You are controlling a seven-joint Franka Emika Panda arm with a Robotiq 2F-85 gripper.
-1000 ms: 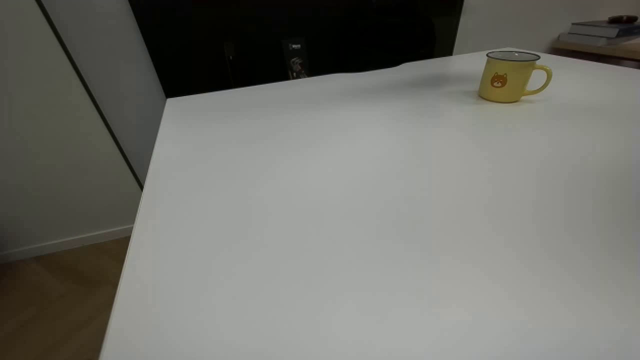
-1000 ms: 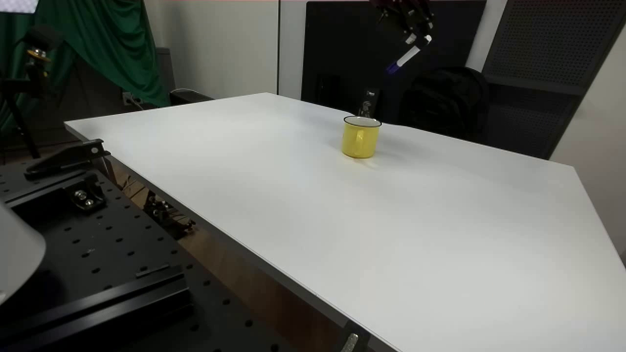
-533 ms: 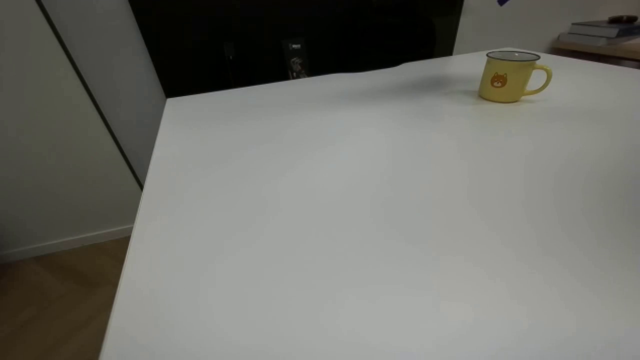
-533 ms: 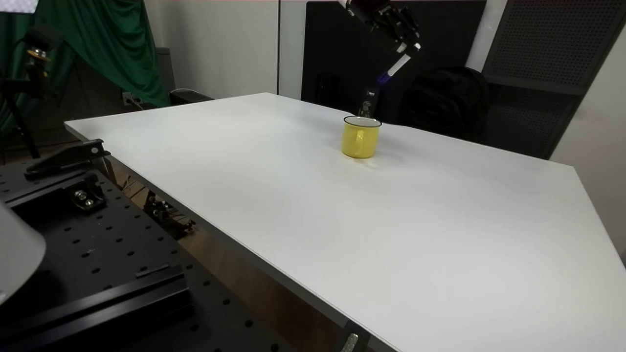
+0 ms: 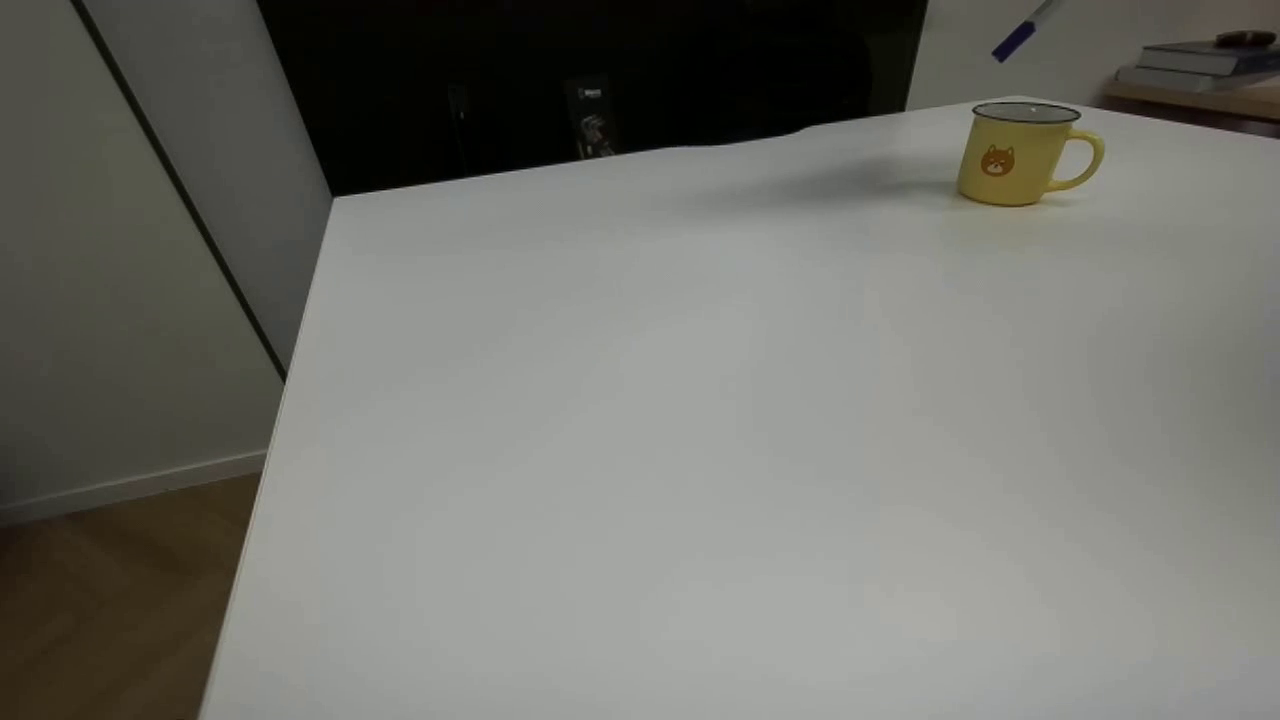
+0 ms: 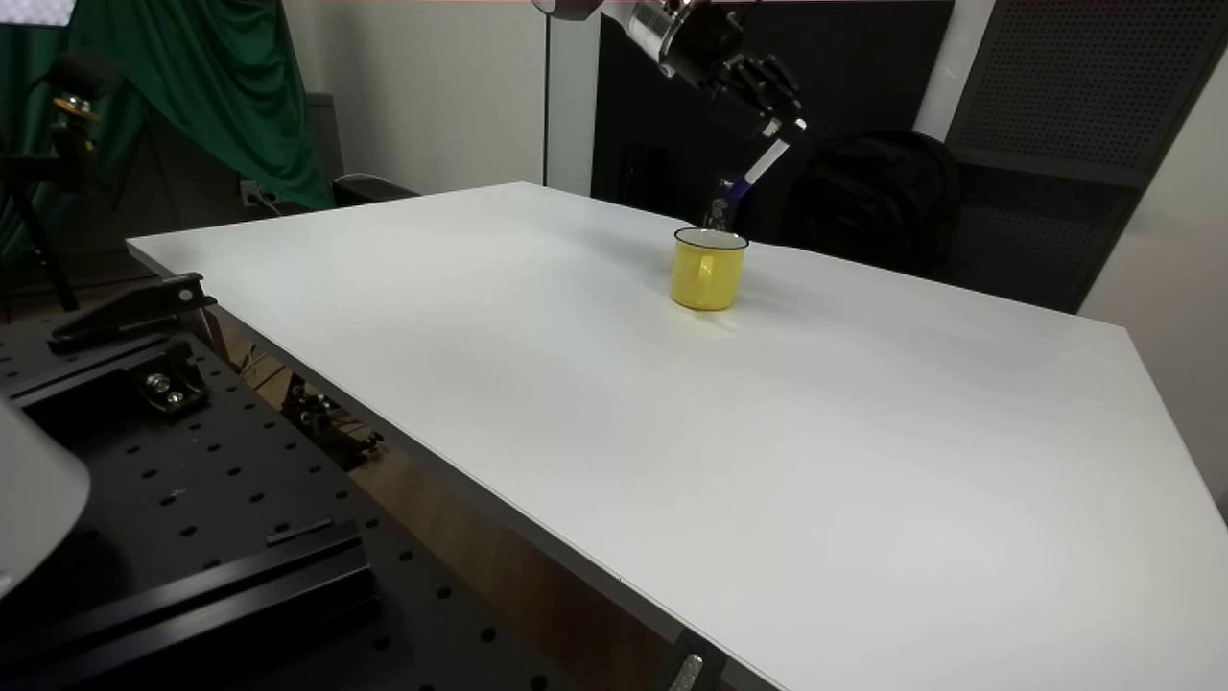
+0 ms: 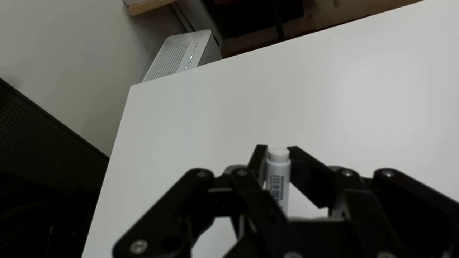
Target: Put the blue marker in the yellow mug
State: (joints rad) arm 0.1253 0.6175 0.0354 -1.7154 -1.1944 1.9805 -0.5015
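Pictured in an exterior view: the yellow mug (image 5: 1033, 160), upright on the white worktop (image 5: 640, 450) in both exterior views, here with a dark rim, an orange animal face on the side and a handle to the picture's right. Suspended above, tilted, with blue cap end down: the blue marker (image 5: 1014, 42), cut off at the top of the picture and apart from the rim. Stacked at upper right: books (image 5: 1185, 62).

Shown on the slant in an exterior view, at the end of the robot arm (image 6: 657, 27): the claw (image 6: 787, 130), gripping the white barrel near its upper end, with the cap just above the mug, near the rim but not touching. Impossible to tell from this angle: squarely over the mouth or off to one side. Draped in the background: a green curtain (image 6: 211, 106).

Seen close up in the wrist view: black fingers (image 7: 306, 173) closed on either side of the marker's white end, only a barrel's width apart, with a barcode partly visible between. Beyond the worktop's edge: a white slatted appliance (image 7: 172, 55).
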